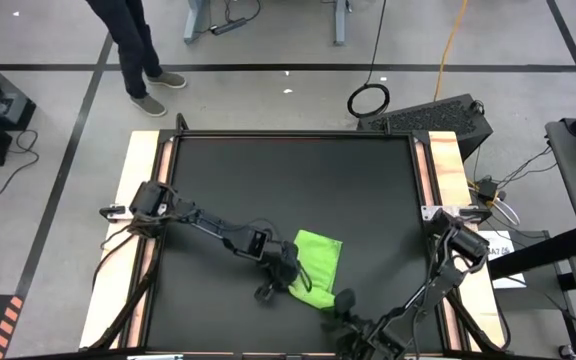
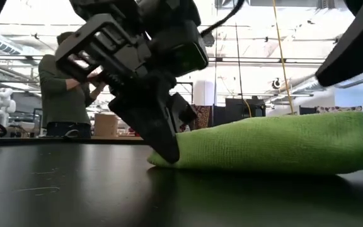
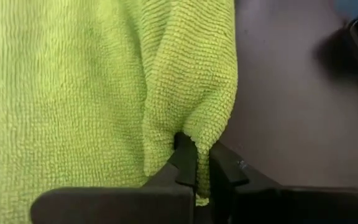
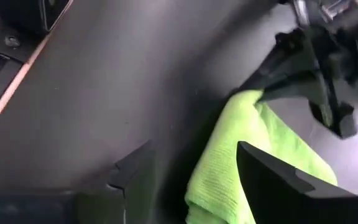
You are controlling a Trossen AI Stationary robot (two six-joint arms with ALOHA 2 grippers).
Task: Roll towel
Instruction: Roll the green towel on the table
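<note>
Left end effector [image 1: 286, 272], clamped on a corner fold of the towel [image 1: 317, 266], pinches the cloth near the front of the bench [image 1: 298, 180]. Right end effector [image 4: 191, 180] stands with fingers spread at the towel's opposite end, holding nothing. Towel lies folded into a thick, loose bundle; the roll appears not yet formed, with rolling left to do.

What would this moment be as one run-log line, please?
left gripper: shut on towel edge | right gripper: open by towel | towel: folded, unrolled
</note>
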